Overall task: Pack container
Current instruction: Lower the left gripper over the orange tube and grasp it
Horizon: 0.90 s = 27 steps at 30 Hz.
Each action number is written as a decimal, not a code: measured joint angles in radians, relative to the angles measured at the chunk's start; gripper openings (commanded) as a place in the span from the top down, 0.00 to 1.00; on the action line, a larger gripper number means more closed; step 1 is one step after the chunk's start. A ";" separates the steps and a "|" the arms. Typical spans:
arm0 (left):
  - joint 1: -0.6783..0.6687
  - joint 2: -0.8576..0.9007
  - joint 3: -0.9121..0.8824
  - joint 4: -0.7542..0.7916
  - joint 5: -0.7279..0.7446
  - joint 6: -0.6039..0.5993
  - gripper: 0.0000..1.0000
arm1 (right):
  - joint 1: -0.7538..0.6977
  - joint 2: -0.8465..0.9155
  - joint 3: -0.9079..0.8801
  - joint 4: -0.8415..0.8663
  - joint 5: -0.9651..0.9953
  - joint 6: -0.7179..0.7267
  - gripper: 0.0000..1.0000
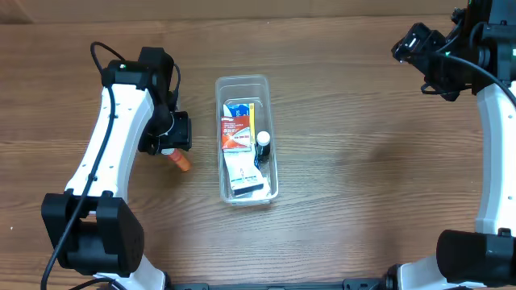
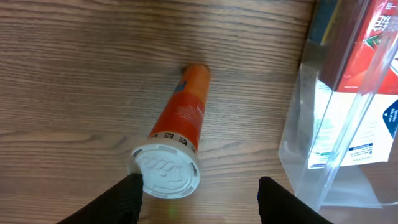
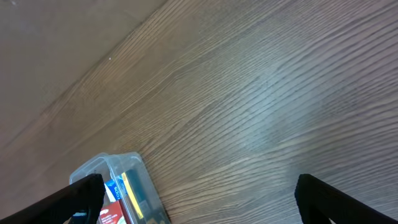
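- Container (image 1: 242, 78) sits mid-table, long side running near-far. Inside are packets (image 1: 235, 133) and a small dark bottle (image 1: 263, 145).
- Orange tube (image 2: 184, 109) stands upright on the table (image 2: 68, 68), left of the container and apart from it. Its white cap (image 2: 166, 173) points at the left wrist camera.
- Left gripper (image 2: 200, 183) hangs low over the tube's cap end with jaws spread. One finger is just beside the cap and nothing is pinched.
- Right gripper (image 3: 200, 183) is far right, well apart from the container, jaws spread and empty.
- Step, as I judge it: lining up to grasp the tube, the one item left outside.
- Next move likely needs the left gripper centred over the tube body, lowered, and closed across its width.
- Then lift and carry right over the rim. Room inside looks tight, so the tube probably goes in lengthwise.
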 measured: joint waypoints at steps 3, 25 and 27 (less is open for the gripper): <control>0.000 0.000 0.000 -0.003 0.008 0.000 0.38 | 0.000 0.000 0.000 -0.001 0.000 0.000 0.00; 0.000 0.021 0.098 -0.083 0.050 0.000 0.26 | 0.000 0.000 0.000 0.000 0.000 0.000 0.00; 0.000 0.021 0.098 -0.082 0.023 -0.003 0.25 | 0.000 0.000 0.000 0.000 0.000 0.000 0.00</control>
